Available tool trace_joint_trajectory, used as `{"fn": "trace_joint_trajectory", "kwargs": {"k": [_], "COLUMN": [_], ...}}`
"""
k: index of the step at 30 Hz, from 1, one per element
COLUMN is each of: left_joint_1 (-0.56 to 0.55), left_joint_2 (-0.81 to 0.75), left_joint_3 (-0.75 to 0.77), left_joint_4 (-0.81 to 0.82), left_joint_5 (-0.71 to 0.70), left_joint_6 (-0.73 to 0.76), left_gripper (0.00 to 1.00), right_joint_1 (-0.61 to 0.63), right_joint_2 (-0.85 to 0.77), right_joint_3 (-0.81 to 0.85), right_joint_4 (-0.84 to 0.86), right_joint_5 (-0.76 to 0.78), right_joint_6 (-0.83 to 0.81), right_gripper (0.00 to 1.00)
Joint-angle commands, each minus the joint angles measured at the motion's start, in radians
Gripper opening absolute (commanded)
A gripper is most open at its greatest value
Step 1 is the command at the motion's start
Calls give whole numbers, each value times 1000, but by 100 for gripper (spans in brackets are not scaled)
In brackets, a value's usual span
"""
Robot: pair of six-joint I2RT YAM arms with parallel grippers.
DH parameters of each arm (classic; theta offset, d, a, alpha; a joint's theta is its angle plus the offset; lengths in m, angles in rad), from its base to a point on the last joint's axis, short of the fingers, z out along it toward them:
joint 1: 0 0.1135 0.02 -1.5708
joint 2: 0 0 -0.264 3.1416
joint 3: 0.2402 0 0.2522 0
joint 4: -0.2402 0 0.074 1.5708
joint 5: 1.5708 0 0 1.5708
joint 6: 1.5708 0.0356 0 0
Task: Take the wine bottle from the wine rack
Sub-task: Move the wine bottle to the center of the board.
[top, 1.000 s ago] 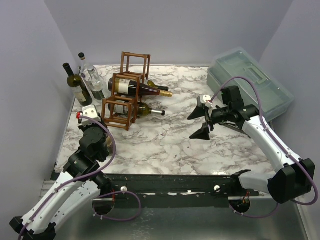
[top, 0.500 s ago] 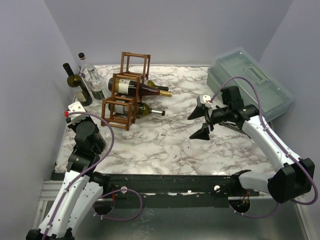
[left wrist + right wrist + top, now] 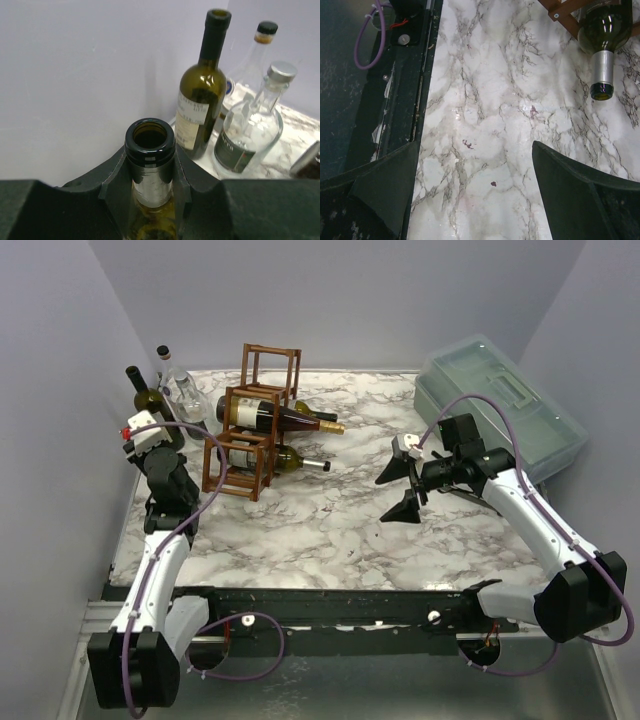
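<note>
The reddish-brown wine rack [image 3: 248,435] stands at the back left of the marble table. Three wine bottles lie in it: a white-labelled one with a gold cap [image 3: 278,418], one behind it and a green one [image 3: 296,461] below it, whose neck [image 3: 602,75] also shows in the right wrist view. My left gripper [image 3: 150,167] is shut on the neck of another wine bottle [image 3: 150,142], its open mouth facing the camera. In the top view the left gripper [image 3: 166,478] sits left of the rack and hides that bottle. My right gripper [image 3: 400,490] [image 3: 480,200] hangs open over bare marble.
Three upright bottles stand in the back left corner: a dark green one [image 3: 202,100] [image 3: 150,402], a clear one with a silver cap [image 3: 250,130] and a clear one with a black cap [image 3: 261,45]. A translucent lidded box [image 3: 500,405] lies at the back right.
The left arm has swung from the front left of the table back toward the corner bottles, still shut on its bottle. The right arm has hardly moved.
</note>
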Motion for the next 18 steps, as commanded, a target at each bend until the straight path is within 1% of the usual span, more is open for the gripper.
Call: {"fn": "trace_joint_trajectory", "kwargs": {"k": [1,5,9,13,18], "left_joint_1": [83,137,177,230,268], "left_joint_2": [69,145,217,271,328], "left_joint_3": [43,71,106,137,163], "left_joint_4": [350,404,447,461,461], "left_joint_5": [178,272,307,369,409], "left_joint_6": [83,106,118,81,46], "left_gripper": [0,0,0,0,0], "right_joint_1": [-8,-7,-8,-7,-7], "right_joint_2": [1,4,12,20,27], "right_joint_3": [21,21,23,24,23], "right_joint_4": [-34,-38,-45,-49,-51], "right_joint_5": [-20,-18,-13,-7,-2], "right_joint_6": [-26,-30,-38,-42,-45], "right_gripper": [99,99,99,99,99]}}
